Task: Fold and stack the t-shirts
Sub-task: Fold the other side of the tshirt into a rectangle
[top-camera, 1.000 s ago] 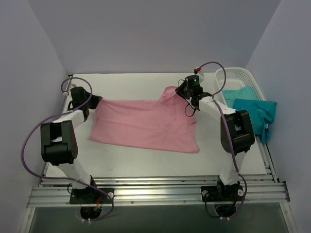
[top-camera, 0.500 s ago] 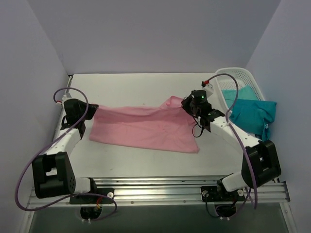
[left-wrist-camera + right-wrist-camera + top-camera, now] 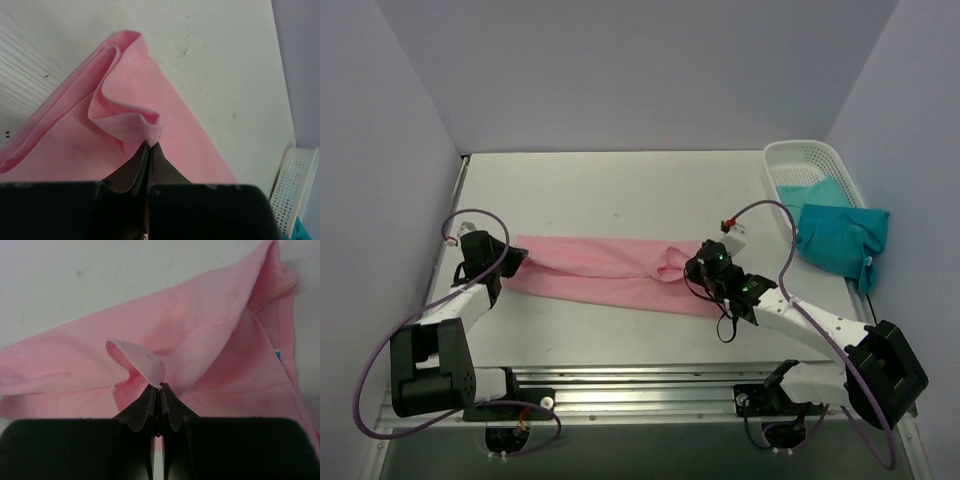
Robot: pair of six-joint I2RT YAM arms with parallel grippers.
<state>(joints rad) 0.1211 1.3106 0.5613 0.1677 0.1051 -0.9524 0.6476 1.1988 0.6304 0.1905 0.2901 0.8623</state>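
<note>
On the white bench, pinching folds of the light pink t-shirt, lying as a long band, with left gripper and right gripper both clamped tight toward its opposite ends.

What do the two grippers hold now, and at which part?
Both are shut on the pink t-shirt. The left gripper pinches a fabric fold at its left end, the right gripper a fold at its right end.

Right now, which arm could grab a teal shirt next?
Probably the right gripper: the teal shirts and basket sit on its side. The left gripper pinches the pink shirt at the opposite end.
</note>
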